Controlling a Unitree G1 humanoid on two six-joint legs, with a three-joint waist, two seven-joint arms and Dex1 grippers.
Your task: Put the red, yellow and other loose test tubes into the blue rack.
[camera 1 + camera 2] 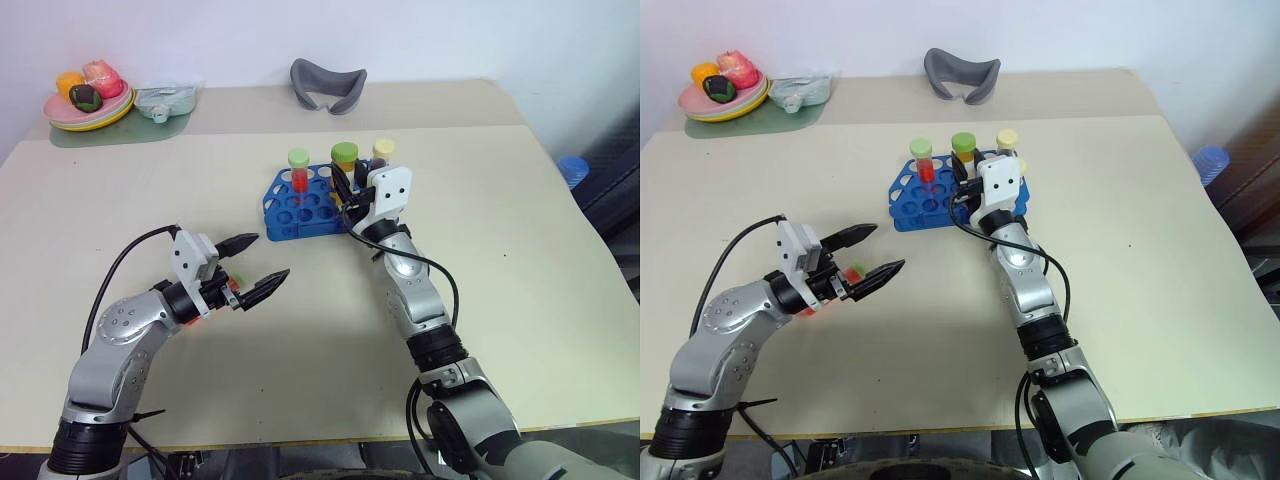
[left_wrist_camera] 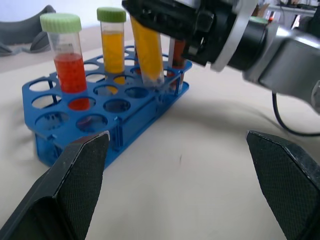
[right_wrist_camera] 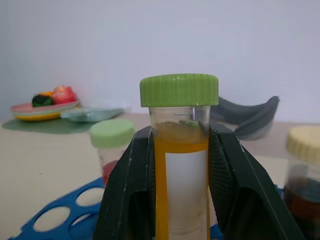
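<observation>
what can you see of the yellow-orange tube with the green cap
The clear plastic tube of yellow-orange liquid has a ribbed green cap and a white label. It stands nearly upright, clamped between the two black fingers of the right gripper, its lower end at a hole of the blue plastic rack, beside the red-liquid tube.

The rack [image 1: 305, 205] is bright blue, on a pale beige table [image 1: 520, 260]. The red-filled tube [image 2: 67, 62] has a light green cap, the yellow-orange tube [image 3: 181, 165] a darker green cap and white label, and the dark brown tube [image 3: 305, 195] a pale yellow cap. Both tools [image 1: 255, 270] [image 3: 181, 210] have black fingers.
</observation>
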